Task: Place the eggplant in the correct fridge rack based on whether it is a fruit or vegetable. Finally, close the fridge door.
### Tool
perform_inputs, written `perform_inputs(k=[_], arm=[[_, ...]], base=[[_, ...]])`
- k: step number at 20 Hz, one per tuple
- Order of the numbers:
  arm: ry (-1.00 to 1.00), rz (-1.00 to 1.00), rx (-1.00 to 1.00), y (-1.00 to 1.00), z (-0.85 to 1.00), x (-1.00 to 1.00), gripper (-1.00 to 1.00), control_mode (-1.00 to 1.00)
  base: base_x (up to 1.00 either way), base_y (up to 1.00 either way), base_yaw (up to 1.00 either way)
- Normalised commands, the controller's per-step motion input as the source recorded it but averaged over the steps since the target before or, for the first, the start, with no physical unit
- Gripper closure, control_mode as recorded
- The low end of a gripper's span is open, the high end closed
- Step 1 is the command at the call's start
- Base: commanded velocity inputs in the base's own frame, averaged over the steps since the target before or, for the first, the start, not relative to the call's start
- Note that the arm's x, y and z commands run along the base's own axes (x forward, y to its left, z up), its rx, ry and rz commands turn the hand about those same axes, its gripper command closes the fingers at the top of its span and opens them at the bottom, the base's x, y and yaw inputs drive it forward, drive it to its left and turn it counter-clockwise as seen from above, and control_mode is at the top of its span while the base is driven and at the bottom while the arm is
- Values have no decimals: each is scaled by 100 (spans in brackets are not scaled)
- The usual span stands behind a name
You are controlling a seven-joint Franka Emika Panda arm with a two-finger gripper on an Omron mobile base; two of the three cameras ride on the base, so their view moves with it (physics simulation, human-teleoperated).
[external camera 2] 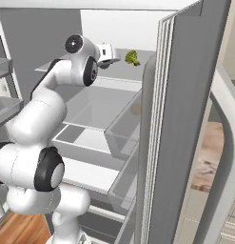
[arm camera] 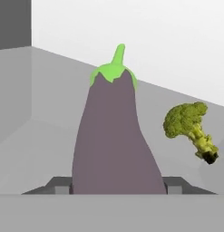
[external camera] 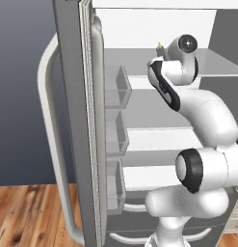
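The eggplant (arm camera: 115, 136), dark purple with a green cap and stem, stands between my gripper's (arm camera: 117, 183) two fingertips, and the gripper is shut on it. It hangs over the fridge rack (arm camera: 31, 140), the top pale grey shelf; I cannot tell whether it touches the shelf. In the left base view only the eggplant's green tip (external camera: 160, 47) pokes out above my wrist, over the fridge rack (external camera: 219, 61). From the right base, my gripper (external camera 2: 111, 53) reaches in over the fridge rack (external camera 2: 114, 71), just left of a broccoli floret (external camera 2: 132, 57).
The broccoli floret (arm camera: 190, 127) lies on the same shelf, right of the eggplant. The fridge door (external camera: 74, 120) stands wide open with clear bins (external camera: 115, 89) and a long curved handle (external camera: 48, 120). Lower shelves (external camera: 149, 129) and a drawer (external camera 2: 90, 114) sit beneath.
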Motion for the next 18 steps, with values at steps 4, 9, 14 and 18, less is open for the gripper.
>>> perform_inputs(k=[4,9,14,18], arm=[[0,0,-2,0,-8,82,-100,-100],[0,0,0,0,-7,46,-100,-100],[0,0,0,0,-2,-16,-100,-100],[0,0,2,1,2,-100,-100,-100]], base=[[0,0,0],[0,0,0],[0,0,0],[0,0,0]])
